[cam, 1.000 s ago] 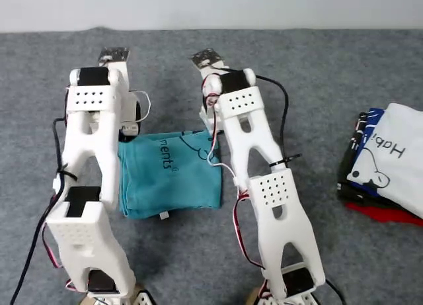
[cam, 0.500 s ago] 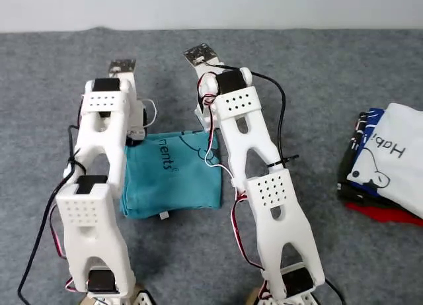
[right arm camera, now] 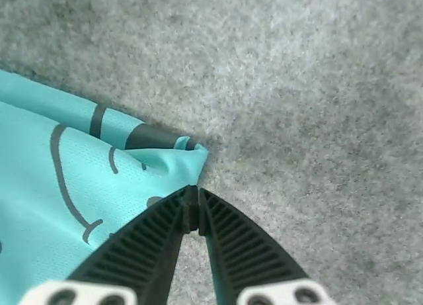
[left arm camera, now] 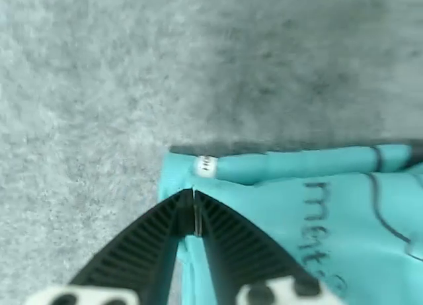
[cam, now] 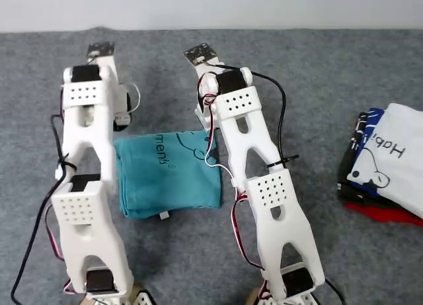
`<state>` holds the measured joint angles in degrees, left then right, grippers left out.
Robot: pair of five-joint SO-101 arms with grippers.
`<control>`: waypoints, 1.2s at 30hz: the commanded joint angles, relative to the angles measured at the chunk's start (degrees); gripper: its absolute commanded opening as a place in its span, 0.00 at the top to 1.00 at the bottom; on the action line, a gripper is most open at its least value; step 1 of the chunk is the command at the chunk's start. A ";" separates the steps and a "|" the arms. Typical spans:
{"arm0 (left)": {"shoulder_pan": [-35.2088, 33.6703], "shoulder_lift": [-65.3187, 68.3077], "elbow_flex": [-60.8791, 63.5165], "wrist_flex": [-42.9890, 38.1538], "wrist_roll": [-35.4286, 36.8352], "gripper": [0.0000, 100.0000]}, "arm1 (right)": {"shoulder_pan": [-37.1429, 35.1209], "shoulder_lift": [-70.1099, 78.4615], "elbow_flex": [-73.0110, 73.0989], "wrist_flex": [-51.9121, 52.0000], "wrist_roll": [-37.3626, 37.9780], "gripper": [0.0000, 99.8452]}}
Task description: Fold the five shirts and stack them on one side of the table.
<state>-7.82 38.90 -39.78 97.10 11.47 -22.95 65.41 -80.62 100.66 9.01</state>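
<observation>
Left pincer [left arm camera: 193, 211] and right pincer [right arm camera: 192, 216] each pinch a far corner of the folded teal shirt [cam: 168, 179]; next, probably, an even carry toward the stack [cam: 386, 163].

**Left arm swings out and drags the shirt corner along**

Half a second ago my left arm [cam: 86, 126] was leaning in toward my right arm [cam: 251, 139]. It has since swung back outward and stretched farther from its base. My left claw [left arm camera: 193, 212], pinched on the teal shirt [cam: 172, 179], has carried that corner with it. The shirt edge at this claw now lies farther out, and the print [cam: 162, 149] has slid the same way. My right claw [right arm camera: 192, 209] shifted slightly toward the left one early in the second.
</observation>
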 commanded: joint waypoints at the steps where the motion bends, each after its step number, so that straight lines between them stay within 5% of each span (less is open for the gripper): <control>1: 0.18 -4.22 -7.52 3.60 -0.62 1.00 | -0.22 -1.63 -2.55 2.24 0.97 0.99; 5: -3.43 -10.55 -7.16 3.52 -1.14 1.00 | -0.40 -5.58 0.26 2.33 3.87 0.99; 10: -11.69 -21.71 2.33 3.43 -14.59 1.00 | -1.80 -13.41 10.99 2.33 4.40 0.99; 13: -19.08 -28.40 9.63 3.43 -15.74 1.00 | -4.62 -18.95 19.78 2.33 4.22 0.99; 25: -50.90 -38.86 24.40 3.25 -26.11 1.00 | -25.63 -20.79 31.30 1.27 4.40 0.99; 36: -56.09 -39.30 25.27 3.25 -26.99 1.00 | -35.74 -10.86 26.11 0.84 4.04 0.99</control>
<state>-63.38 3.03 -14.55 99.12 -15.08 -56.62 54.86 -49.41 100.22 13.05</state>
